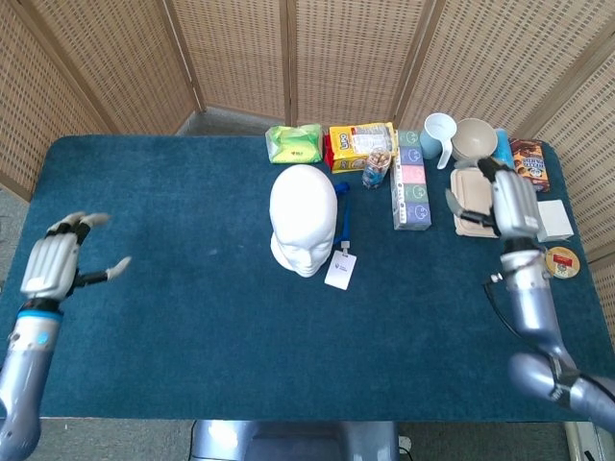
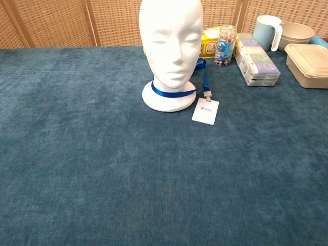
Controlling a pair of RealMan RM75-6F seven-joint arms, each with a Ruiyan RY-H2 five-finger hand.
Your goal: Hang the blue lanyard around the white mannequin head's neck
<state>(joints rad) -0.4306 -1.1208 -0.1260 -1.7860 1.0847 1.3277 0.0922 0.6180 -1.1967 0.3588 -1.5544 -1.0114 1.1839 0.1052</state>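
Observation:
The white mannequin head (image 1: pixel 303 219) (image 2: pixel 171 51) stands upright in the middle of the blue table. The blue lanyard (image 2: pixel 173 93) (image 1: pixel 345 222) circles its neck, and its white badge (image 2: pixel 205 111) (image 1: pixel 340 271) lies flat on the cloth beside the base. My left hand (image 1: pixel 56 264) hovers far to the left near the table's edge, fingers spread, holding nothing. My right hand (image 1: pixel 506 200) is far to the right above the beige lidded box, fingers apart and empty. Neither hand shows in the chest view.
Behind the head lie a green packet (image 1: pixel 294 143), a yellow snack box (image 1: pixel 357 146), a small jar (image 2: pixel 225 46) and a tissue pack (image 2: pixel 257 60). A pale blue mug (image 2: pixel 267 32), bowl (image 2: pixel 296 34) and beige box (image 2: pixel 307 58) sit at the right.

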